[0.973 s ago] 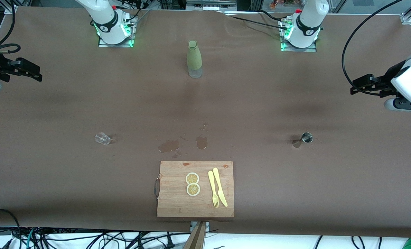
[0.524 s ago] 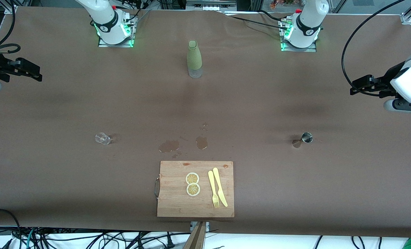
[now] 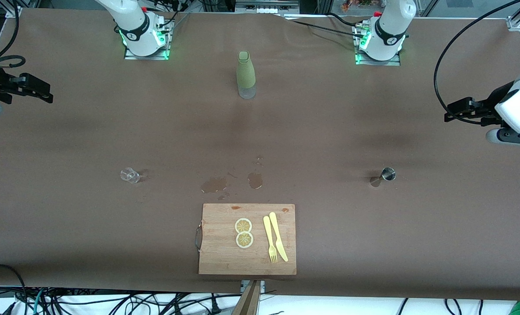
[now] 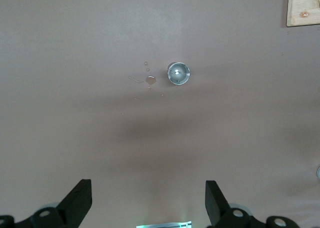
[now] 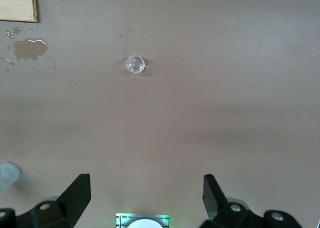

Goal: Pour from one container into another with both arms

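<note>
The silvery jigger (image 3: 388, 174) stands upright on the brown table toward the left arm's end, and the left wrist view looks down into its round rim (image 4: 178, 73). The small clear glass cup (image 3: 130, 175) stands toward the right arm's end and also shows in the right wrist view (image 5: 135, 64). My left gripper (image 3: 447, 112) hangs open and empty over bare table at that end, well clear of the jigger; its jaws (image 4: 147, 190) stand wide. My right gripper (image 3: 49, 92) hangs open and empty over the table's other end, away from the cup, jaws (image 5: 146, 185) wide.
A tall olive-green bottle (image 3: 246, 74) stands mid-table between the arm bases. A wooden cutting board (image 3: 218, 253) with two lemon slices (image 3: 244, 232), a yellow fork and a knife lies near the front edge. Brown liquid puddles (image 3: 214, 184) sit just above the board.
The left arm's hand has drifted a little lower in the front view. The right arm, the jigger and the cup have not visibly moved.
</note>
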Tool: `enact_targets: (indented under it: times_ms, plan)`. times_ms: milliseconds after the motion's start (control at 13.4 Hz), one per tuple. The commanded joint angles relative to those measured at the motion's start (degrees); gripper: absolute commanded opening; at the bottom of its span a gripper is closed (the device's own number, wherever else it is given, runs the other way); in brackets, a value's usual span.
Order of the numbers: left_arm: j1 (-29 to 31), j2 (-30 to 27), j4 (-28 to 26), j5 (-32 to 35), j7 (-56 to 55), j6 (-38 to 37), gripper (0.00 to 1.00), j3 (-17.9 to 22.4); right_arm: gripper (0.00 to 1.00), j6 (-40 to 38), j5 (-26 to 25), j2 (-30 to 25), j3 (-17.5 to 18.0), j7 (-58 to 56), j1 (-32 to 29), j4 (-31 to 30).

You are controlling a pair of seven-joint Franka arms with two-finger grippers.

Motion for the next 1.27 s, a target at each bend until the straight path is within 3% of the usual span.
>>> enact_targets:
  times_ms: [0, 449, 749, 1198]
  plan:
    - [0.3, -0.1, 0.0, 0.2, 1.6, 0.4, 1.0, -0.2, 1.0, 0.3, 1.0, -0.3, 0.0, 0.1, -0.7, 0.0]
    - [2.0, 0.8, 0.1, -0.2, 4.5, 0.6, 1.0, -0.2, 1.0, 0.3, 1.1, -0.3, 0.0, 0.2, -0.8, 0.0]
    - [5.5, 2.5, 0.1, -2.8, 16.3, 1.4, 1.0, -0.1, 1.0, 0.3, 1.1, -0.3, 0.0, 0.1, -0.8, 0.0]
    - [13.6, 7.7, -0.1, -8.8, 45.2, 4.5, 1.0, -0.1, 1.0, 0.4, 1.0, -0.3, -0.1, 0.0, -0.9, 0.0]
